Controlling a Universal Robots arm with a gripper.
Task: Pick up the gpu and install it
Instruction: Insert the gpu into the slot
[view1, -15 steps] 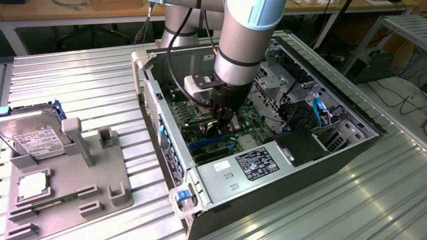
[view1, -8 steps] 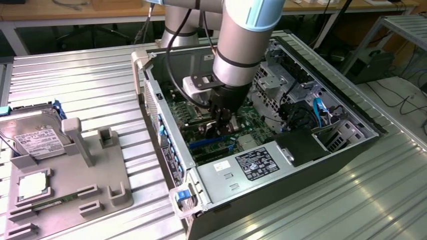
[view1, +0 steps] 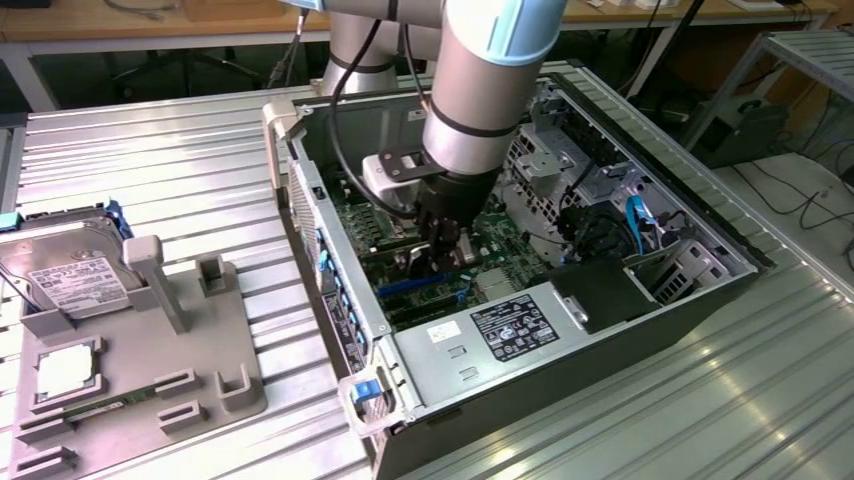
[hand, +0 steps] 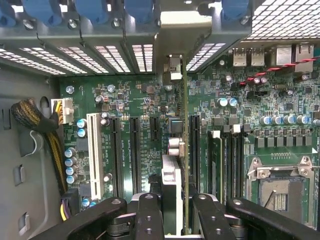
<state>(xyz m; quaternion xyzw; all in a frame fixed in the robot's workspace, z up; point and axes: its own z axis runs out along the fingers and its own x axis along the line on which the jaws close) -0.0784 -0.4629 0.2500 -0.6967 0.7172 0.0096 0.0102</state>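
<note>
While the arm reaches down into the open computer case, which lies on its side on the ribbed metal table, we see the gripper deep inside that case, just above the motherboard. In the wrist view its black fingers are clenched from both sides on the gpu, which stands on edge between them. The card runs from the gripper toward the case's rear wall, and its silver bracket end sits just beside the row of perforated slot covers. It hangs over the motherboard between the black expansion slots and the memory slots. We cannot tell whether its lower edge touches a slot. Inside the case, the labelled power supply lies near the gripper. Outside the case, on the exterior view's left, a grey fixture tray holds the hard drive.
</note>
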